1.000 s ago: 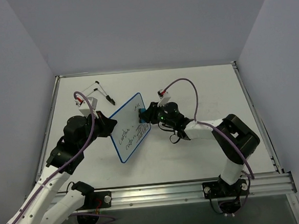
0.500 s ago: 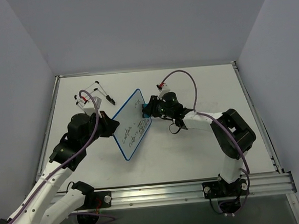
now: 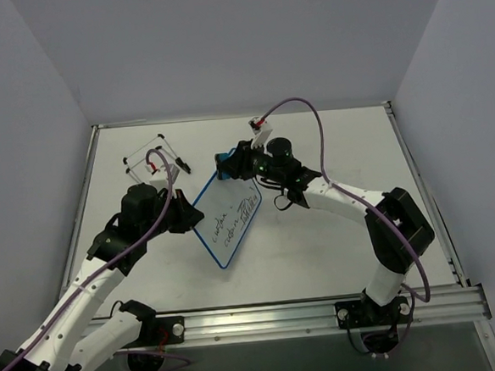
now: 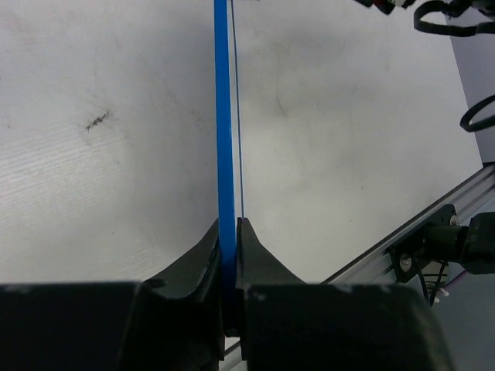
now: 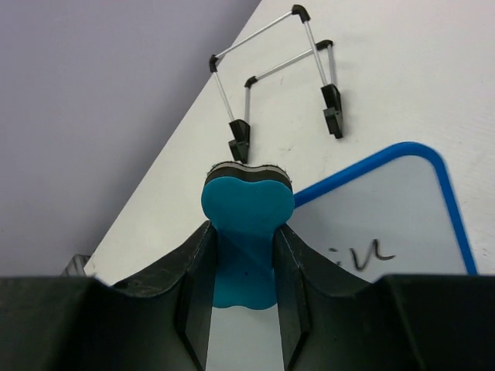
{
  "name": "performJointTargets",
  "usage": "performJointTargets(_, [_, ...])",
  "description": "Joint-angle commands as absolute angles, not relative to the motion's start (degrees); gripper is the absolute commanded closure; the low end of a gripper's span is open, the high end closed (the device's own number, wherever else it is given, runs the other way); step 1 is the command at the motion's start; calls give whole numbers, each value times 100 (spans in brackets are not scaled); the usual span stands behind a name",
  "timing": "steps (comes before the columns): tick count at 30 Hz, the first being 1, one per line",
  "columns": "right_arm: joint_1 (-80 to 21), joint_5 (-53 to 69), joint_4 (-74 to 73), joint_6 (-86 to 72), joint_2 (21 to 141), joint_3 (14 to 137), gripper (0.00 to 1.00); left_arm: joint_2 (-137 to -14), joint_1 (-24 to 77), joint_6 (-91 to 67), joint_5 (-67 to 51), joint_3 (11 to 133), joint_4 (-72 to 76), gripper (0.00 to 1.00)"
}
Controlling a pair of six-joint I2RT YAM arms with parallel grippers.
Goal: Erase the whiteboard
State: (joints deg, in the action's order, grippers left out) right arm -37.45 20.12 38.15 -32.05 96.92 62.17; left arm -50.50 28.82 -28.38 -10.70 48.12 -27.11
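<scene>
Over the last second the left gripper (image 4: 230,229) had turned the whiteboard (image 3: 226,217) a little and lowered it slightly, while the right arm had carried the blue eraser (image 5: 247,207) from the middle of the board's right side up to its far corner. At the far left of the table (image 3: 337,247) a wire stand (image 3: 154,156) lay well apart from the board. The left jaws were pinched tight on the board's thin blue frame, holding it up on its edge above the table, near the middle and tilted. Black handwriting was on its face, so the erasing looked barely begun. The board appeared light, stiff and thin, with a slick face; I judged the frame the only sound place to take hold, and a firm pinch there would be needed, since pressure from the eraser could twist it about that one hold. To the right, the right gripper (image 5: 244,230) was clamped on the eraser, whose dark felt pad faced away from the wrist, just beyond the board's rounded corner; whether it touched the board I could not tell. No container showed in any view.
</scene>
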Motion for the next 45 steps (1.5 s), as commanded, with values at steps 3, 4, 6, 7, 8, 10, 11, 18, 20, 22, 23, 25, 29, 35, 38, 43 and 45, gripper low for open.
performJointTargets(3, [-3402, 2188, 4122, -3129, 10344, 5986, 100, -4992, 2962, -2611, -2522, 5027, -3217, 98])
performJointTargets(4, [-3340, 2215, 4174, -3146, 10380, 5924, 100, -5001, 2945, -2567, -2557, 5036, -3260, 98])
performJointTargets(6, [-3113, 2372, 4262, -3173, 10546, 5862, 100, -5010, 2883, -2531, -2680, 5071, -3261, 98])
performJointTargets(7, [-3033, 2460, 4271, -3199, 10608, 5888, 100, -5018, 2865, -2514, -2794, 5080, -3269, 98])
performJointTargets(8, [-2963, 2539, 4219, -3191, 10748, 5932, 100, -5027, 2848, -2479, -2847, 5097, -3287, 98])
performJointTargets(10, [-2874, 2628, 3992, -3112, 10872, 6230, 100, -5071, 2839, -2435, -2909, 5141, -3322, 98])
performJointTargets(11, [-2874, 2637, 3686, -2990, 10959, 6345, 100, -5080, 2839, -2374, -2909, 5150, -3348, 98])
performJointTargets(18, [-3128, 2689, 3392, -2953, 10767, 6610, 100, -5168, 2821, -2180, -2988, 5221, -3401, 98])
performJointTargets(20, [-3408, 2654, 3541, -2962, 10514, 6400, 100, -5185, 2821, -2136, -2997, 5273, -3375, 98])
performJointTargets(22, [-3646, 2584, 3978, -3058, 10102, 6084, 100, -5238, 2821, -2136, -2988, 5317, -3279, 98])
performJointTargets(23, [-3926, 2453, 4138, -3093, 9968, 5717, 100, -5256, 2813, -2171, -2980, 5352, -3235, 98])
performJointTargets(25, [-4217, 2338, 4481, -3146, 9696, 5372, 100, -5326, 2812, -2250, -3041, 5353, -3016, 98])
performJointTargets(29, [-4956, 1768, 4729, -3138, 9160, 4791, 100, -5423, 2795, -2443, -3181, 5335, -2681, 98])
performJointTargets(35, [-5791, 521, 5088, -3383, 8763, 4096, 100, -5476, 2760, -2609, -3155, 5274, -2137, 98])
performJointTargets(38, [-5994, 115, 5369, -3533, 8807, 3894, 100, -5511, 2760, -2899, -3243, 5151, -1723, 98])
performJointTargets(43, [-6021, -893, 5510, -3893, 8816, 3543, 100, -5581, 2760, -3348, -3384, 5054, -1337, 98])
performJointTargets(45, [-6003, -1369, 5563, -4042, 8798, 3209, 100, -5537, 2751, -3401, -3349, 5019, -1327, 98])
